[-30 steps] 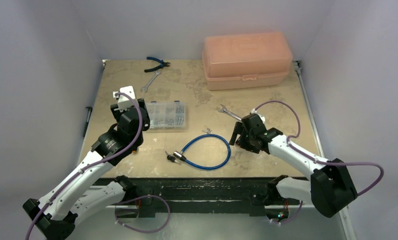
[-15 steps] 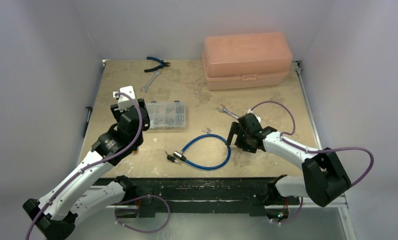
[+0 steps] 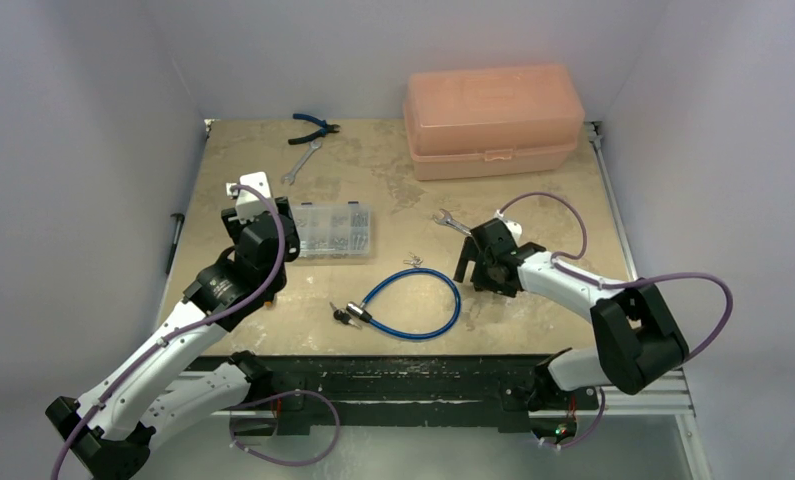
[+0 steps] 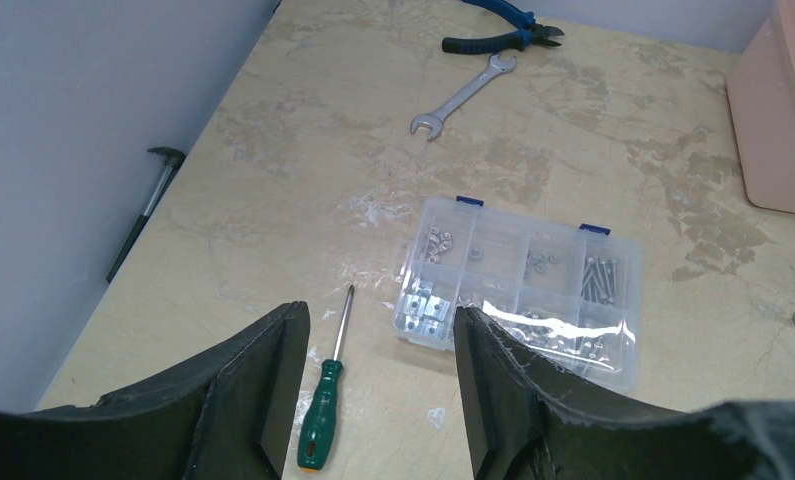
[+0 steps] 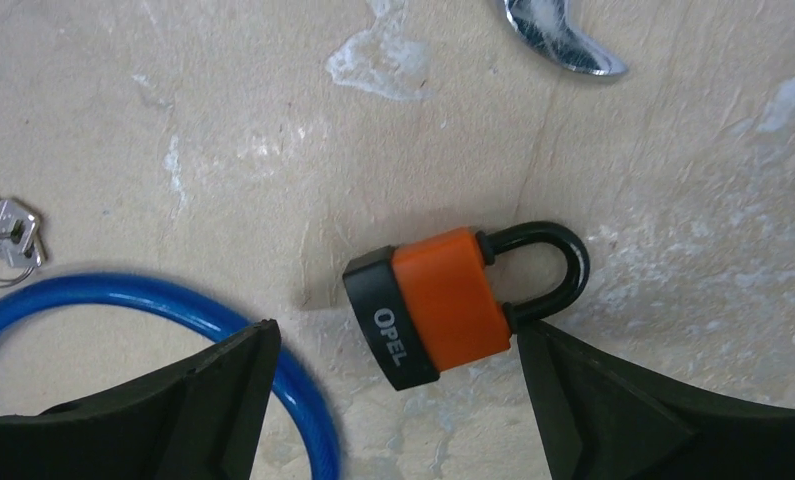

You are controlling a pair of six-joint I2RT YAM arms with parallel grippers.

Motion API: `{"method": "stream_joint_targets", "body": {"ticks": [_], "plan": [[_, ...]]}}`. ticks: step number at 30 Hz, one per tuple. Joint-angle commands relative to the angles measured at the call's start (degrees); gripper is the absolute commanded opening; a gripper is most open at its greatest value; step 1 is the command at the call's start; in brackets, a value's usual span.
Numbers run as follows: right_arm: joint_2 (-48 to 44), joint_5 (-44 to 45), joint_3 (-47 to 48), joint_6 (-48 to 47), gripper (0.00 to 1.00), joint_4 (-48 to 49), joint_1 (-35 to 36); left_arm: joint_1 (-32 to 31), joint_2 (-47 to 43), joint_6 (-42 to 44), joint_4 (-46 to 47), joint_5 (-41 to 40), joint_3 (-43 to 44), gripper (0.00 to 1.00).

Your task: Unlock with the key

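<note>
- The table (image 3: 533, 170) is seen from above, and clock directions are counted from its middle unless another view is named.
- The blue cable lock (image 3: 413, 305) is laid in a loop at 6 o'clock, between the two arms.
- The left claw (image 4: 376, 322) is held partly open with nothing in it at 9 o'clock. A screwdriver (image 4: 321, 425) and a parts box (image 4: 518, 290) are seen below it.
- The right claw (image 5: 388, 340) is spread wide and likewise empty at 4 o'clock, with the orange padlock (image 5: 443, 300) framed between its fingers. Whether it is touched cannot be told.
- The orange padlock is laid flat. In the right wrist view its closed shackle is pointed to 2 o'clock and its black base to 8 o'clock.
- The key (image 3: 339, 314), black-headed, is found at 7 o'clock, just beside the cable's end and well apart from the padlock. The bare silver keys (image 5: 3, 235) at the loop's 12 o'clock are to be left alone.
- Taking the padlock is judged to be the step in hand. The orange sides should be pinched squarely and the black base left uncovered, where the keyhole, unseen here, is presumed to be.
- The key is probably best fetched by the left claw and gripped by its head.
</note>
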Motion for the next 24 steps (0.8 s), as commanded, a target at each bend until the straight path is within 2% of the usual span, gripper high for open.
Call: {"method": "stream_joint_targets", "body": {"ticks": [1,17,24], "plan": [[1.88,4.87,3.99,-2.41,0.99,-1.43,-0.71,0.38,0.0,0.71,1.65,-0.2,0.06,0.59],[7.29,3.15,9.49,-4.97,0.98,-0.29,-0.78,0.36,-0.56,0.89,1.56,-0.52,0.07,0.59],[7.92,3.92,10.26,-5.01,0.91,-3.2,-0.74,0.37,-0.95,0.89,1.67,-0.47,0.09,0.59]]}}
